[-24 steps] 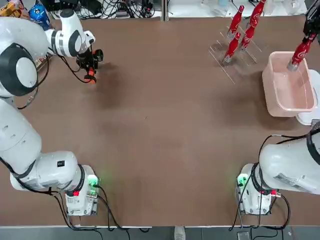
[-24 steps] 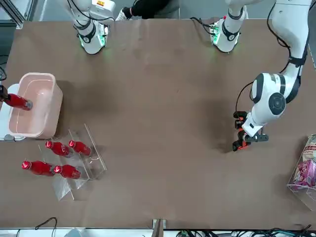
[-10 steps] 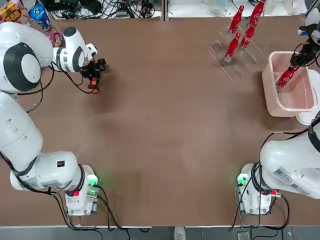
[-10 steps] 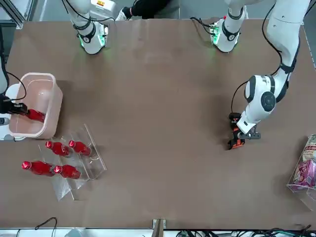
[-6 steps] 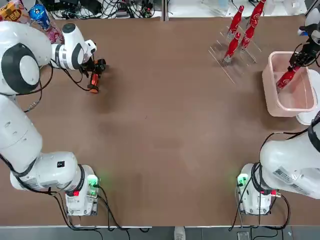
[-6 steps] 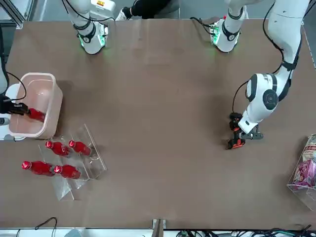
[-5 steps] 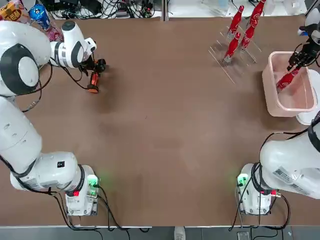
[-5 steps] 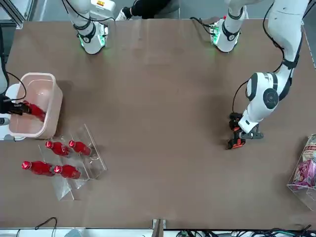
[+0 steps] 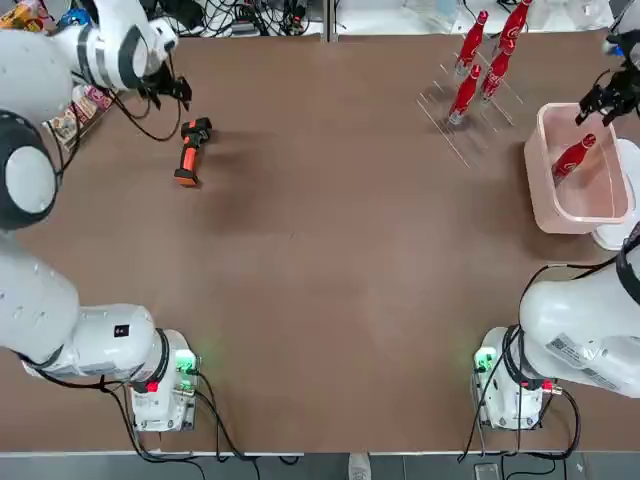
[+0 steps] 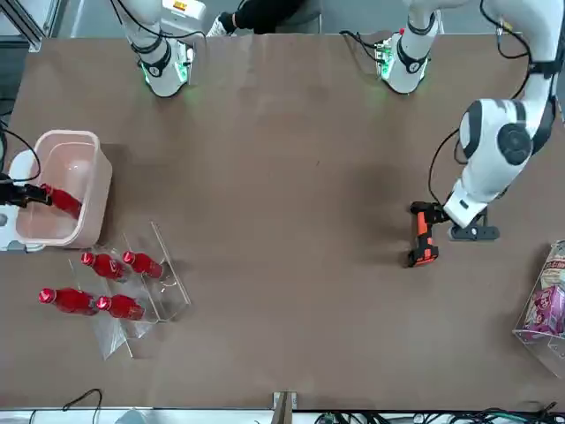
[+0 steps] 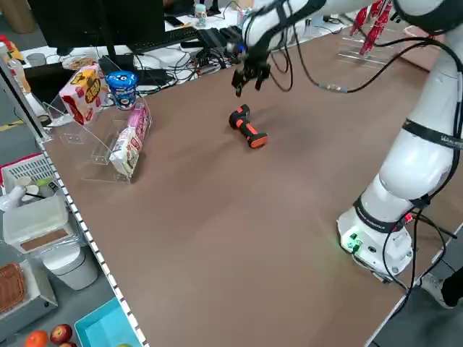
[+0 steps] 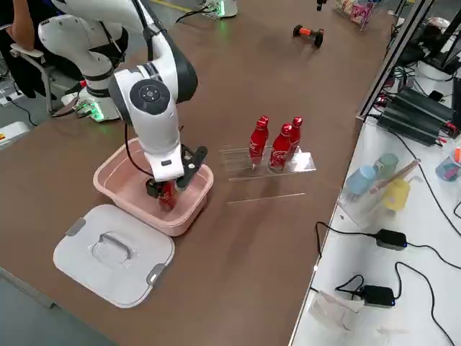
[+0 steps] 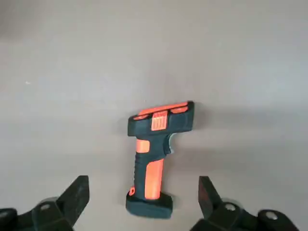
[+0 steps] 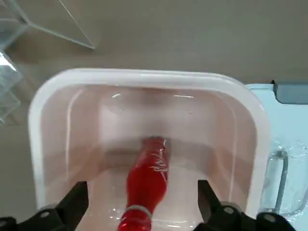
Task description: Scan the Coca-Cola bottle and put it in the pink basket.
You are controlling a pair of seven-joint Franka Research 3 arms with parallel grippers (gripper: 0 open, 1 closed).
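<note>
Coca-Cola bottle (image 14: 147, 180), white script, lies tilted inside pink basket (image 9: 541, 190) at far right | right gripper (image 9: 606, 101) above it, fingers spread, empty | left gripper (image 9: 165, 88) wide open above black-orange scanner (image 9: 188, 151) far left | four red bottles (image 9: 487, 52) in clear rack (image 9: 447, 115) left of basket

Coca-Cola bottle (image 14: 147, 179) looking shiny, smooth, red. Pink basket (image 14: 48, 96) looking like opaque plastic, glossy, smooth. Table (image 9: 320, 280) looking matt, brown, flat. Scanner (image 13: 153, 159) showing matt black and orange plastic. Bottle rack (image 12: 277, 164) looking like clear, glossy plastic.
</note>
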